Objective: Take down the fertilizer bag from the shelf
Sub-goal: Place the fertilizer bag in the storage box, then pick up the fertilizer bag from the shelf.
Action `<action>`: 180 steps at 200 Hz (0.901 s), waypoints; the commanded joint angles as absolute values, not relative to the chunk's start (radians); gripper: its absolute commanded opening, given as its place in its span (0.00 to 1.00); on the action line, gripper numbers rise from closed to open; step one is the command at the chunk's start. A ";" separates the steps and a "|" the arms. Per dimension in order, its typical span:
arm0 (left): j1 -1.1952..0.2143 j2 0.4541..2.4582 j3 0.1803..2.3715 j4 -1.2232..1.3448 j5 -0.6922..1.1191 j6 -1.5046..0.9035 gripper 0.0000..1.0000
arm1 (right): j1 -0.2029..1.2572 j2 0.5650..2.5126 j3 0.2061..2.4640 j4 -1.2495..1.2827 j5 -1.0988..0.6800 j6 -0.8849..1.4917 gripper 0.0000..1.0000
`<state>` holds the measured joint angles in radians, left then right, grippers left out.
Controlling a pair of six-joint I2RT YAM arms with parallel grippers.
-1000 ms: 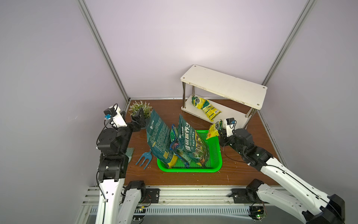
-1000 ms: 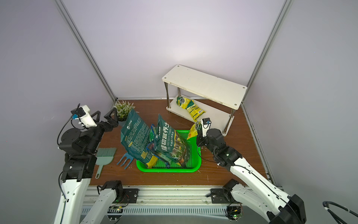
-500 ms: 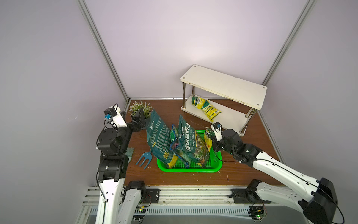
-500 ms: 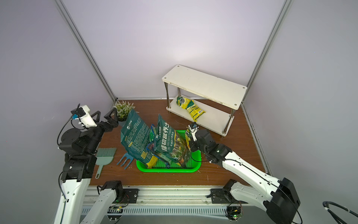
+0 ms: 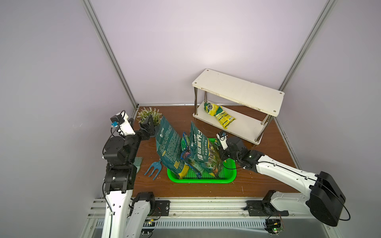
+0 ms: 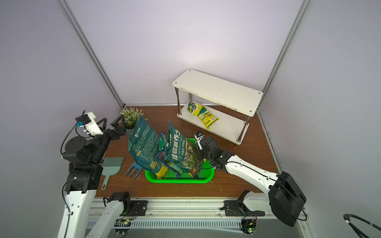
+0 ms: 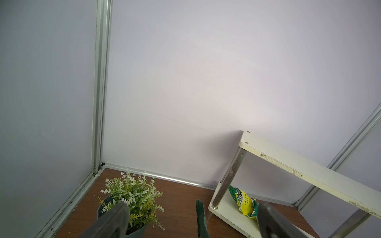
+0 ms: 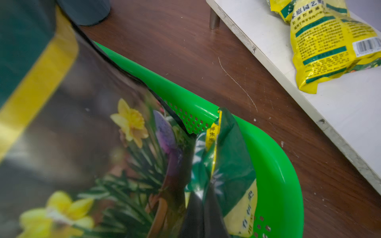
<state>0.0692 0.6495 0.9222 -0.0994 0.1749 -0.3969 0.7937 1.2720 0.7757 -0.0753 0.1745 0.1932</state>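
The shelf (image 5: 239, 92) (image 6: 216, 88) stands at the back right. Two yellow fertilizer bags lie on its lower board. My right gripper (image 8: 204, 206) (image 5: 223, 158) (image 6: 199, 156) is shut on a third, small green-and-yellow fertilizer bag (image 8: 226, 164). It holds that bag inside the right end of the green basket (image 5: 206, 181) (image 8: 278, 164), behind the tall bags. My left gripper (image 6: 112, 123) (image 7: 191, 222) stands open and holds nothing, raised at the far left by the plant.
Two tall dark green bags (image 5: 171, 148) (image 5: 203, 152) lean in the basket. A potted plant (image 5: 149, 113) stands in the back left corner. A blue hand fork (image 5: 153, 168) and a green dustpan brush (image 6: 111, 167) lie left of the basket.
My right gripper has carried the small bag from beside the shelf leftward and down into the basket. The left arm has not moved.
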 commanded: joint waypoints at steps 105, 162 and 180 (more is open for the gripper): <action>0.089 0.642 0.912 -0.066 0.195 -0.409 1.00 | 0.836 0.935 0.700 0.058 0.402 0.331 0.74; 0.089 0.638 0.908 -0.063 0.206 -0.415 1.00 | 0.497 1.187 0.762 0.143 0.202 0.422 0.75; 0.088 0.661 0.910 -0.070 0.241 -0.427 1.00 | 0.432 1.319 0.817 0.190 0.158 0.431 0.79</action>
